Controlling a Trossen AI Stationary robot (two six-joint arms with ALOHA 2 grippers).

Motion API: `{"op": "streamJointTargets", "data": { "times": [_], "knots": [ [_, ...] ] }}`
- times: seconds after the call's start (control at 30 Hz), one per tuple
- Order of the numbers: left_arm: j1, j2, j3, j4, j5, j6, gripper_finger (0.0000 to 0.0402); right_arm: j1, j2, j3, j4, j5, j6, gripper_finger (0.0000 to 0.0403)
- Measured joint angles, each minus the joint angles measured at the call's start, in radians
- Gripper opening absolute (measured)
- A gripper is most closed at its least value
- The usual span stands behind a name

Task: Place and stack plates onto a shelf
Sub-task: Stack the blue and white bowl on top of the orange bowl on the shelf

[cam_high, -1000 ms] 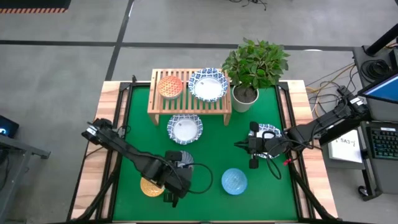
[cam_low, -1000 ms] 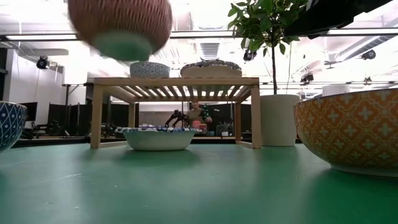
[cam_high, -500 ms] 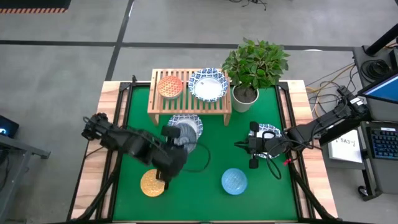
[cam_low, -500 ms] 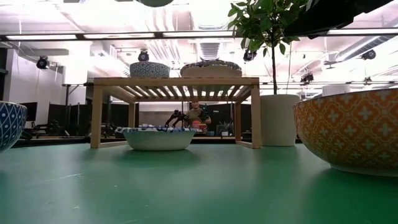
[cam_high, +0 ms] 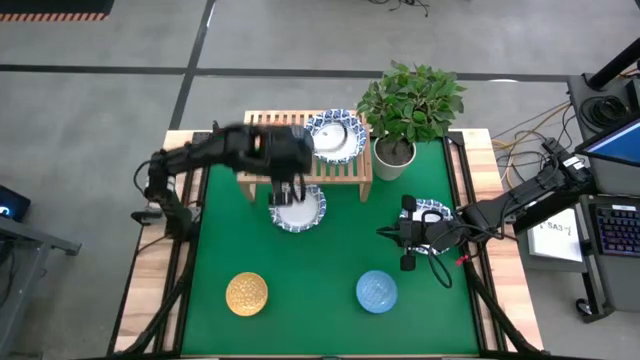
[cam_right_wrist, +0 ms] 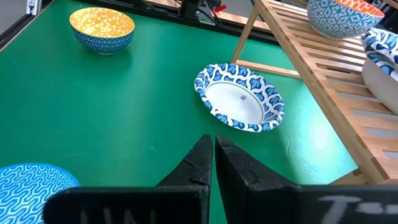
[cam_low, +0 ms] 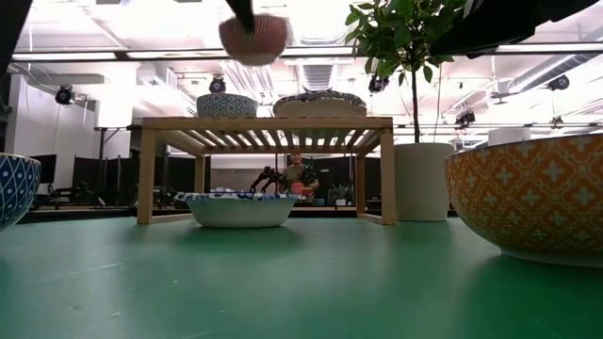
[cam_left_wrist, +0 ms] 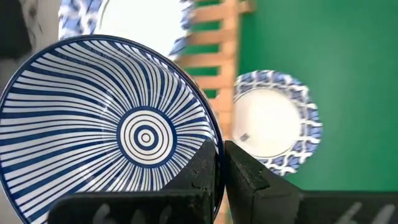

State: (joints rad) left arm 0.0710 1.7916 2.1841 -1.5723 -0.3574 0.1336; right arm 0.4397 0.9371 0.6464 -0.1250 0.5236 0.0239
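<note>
Shelf (cam_high: 305,170) is being taken as the landmark: above its left end a blue-striped bowl (cam_left_wrist: 106,127) is being held by its rim in the clamped left gripper (cam_left_wrist: 219,163), over the orange bowl (cam_right_wrist: 339,15). A white plate (cam_high: 335,136) is lying on the shelf's right half, another (cam_high: 297,208) just in front of it. The right gripper (cam_right_wrist: 213,149), fingers pressed together and empty, is being kept well off to the shelf's front right.

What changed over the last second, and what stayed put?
The left gripper, shut on the blue-striped bowl, carried it from the near edge by the yellow bowl across the table to above the shelf. The right gripper stayed shut and waiting mid-table on the right. The bowls and plates on the mat and shelf did not move.
</note>
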Motion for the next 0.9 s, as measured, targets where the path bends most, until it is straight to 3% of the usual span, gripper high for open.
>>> {"op": "streamJointTargets", "data": {
  "times": [0.23,0.4,0.9],
  "knots": [
    [0.22,0.002,-0.015,0.0,0.104,0.04,0.0,0.0,0.0,0.0,-0.007,0.0,-0.002,0.0009],
    [0.31,0.002,-0.059,0.001,0.162,0.044,0.0,0.0,0.0,0.0,-0.015,0.0,-0.002,0.0009],
    [0.342,0.001,-0.188,0.003,0.165,0.079,0.0,0.0,0.0,0.0,-0.019,0.001,-0.002,0.0009]
  ]
}}
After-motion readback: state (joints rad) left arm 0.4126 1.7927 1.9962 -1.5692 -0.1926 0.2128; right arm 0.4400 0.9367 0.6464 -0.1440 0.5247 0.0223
